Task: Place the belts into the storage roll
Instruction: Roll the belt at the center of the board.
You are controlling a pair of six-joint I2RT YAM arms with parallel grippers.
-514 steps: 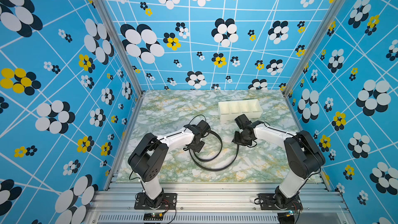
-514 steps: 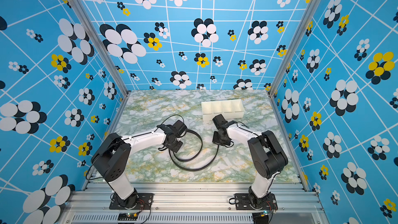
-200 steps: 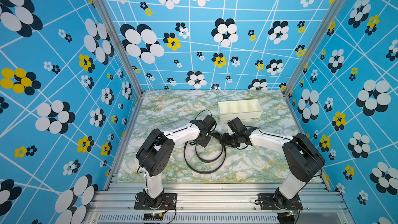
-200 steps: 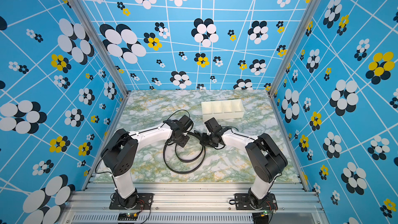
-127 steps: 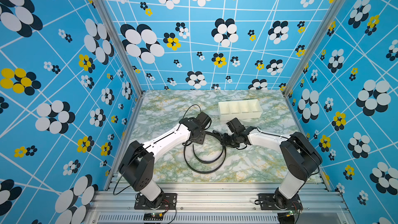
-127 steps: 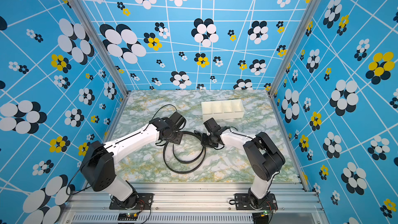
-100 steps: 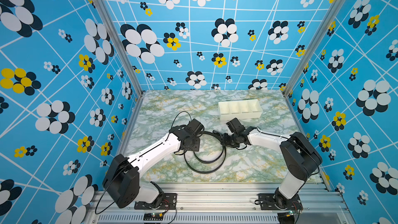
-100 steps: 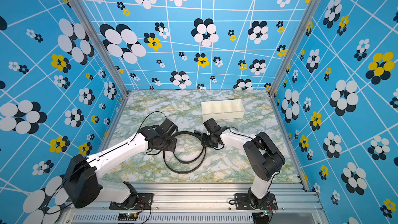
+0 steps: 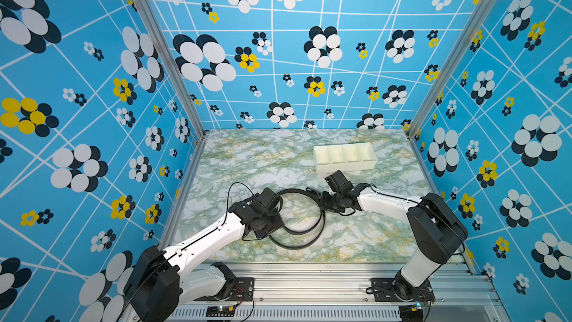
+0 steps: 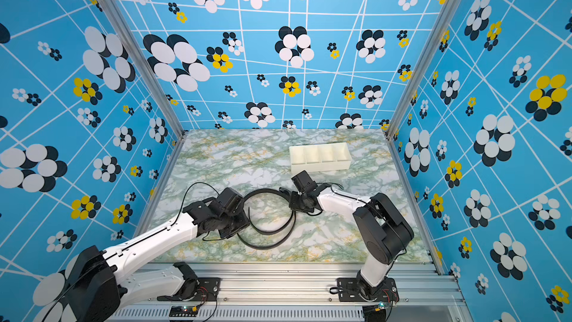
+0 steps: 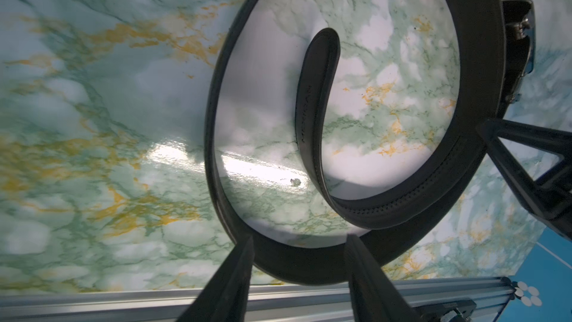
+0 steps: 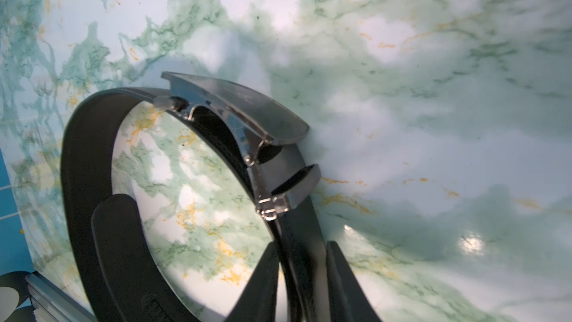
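- Coil of black belt [image 9: 294, 246] lies loose on the marbled surface [image 9: 247, 162] in both top views, standing on edge btwn the two arms. It's not in the storage roll [image 9: 346, 167] yet, which sits toward the back, just beyond the right arm's wrist, nothing visible in its compartments.
- Same views: left pincer [image 9: 277, 232] is at the coil's left side, right pincer [image 9: 323, 205] at its far right side. Wrist housings cover the fingertips, so from above I can't tell who's gripping what.
- Left wrist view: left pincer stands moderately wide, strap running across just ahead of its tips, not pinched. The tail end [image 11: 322, 57] curls inside the loop; the buckle [image 11: 520, 44] is at the far side w/ the right pincer's fingers [image 11: 526, 131] beside it. Finger bases are cut off by the frame edge; whether the tips touch the strap is unclear.
- Right wrist view: right pincer is narrow, part open around the strap just behind the buckle. No storage roll in either wrist view.
- Risk, imo: coil looks much wider than one compartment, so it prob. needs winding tighter first. Strap looks springy, and w/ no real grip yet it could unwind or flop flat when lifted.
- Also: if the left pincer closes as it stands, it prob. shuts on air or shoves the loop away, since the strap spans the gap instead of sitting in it.
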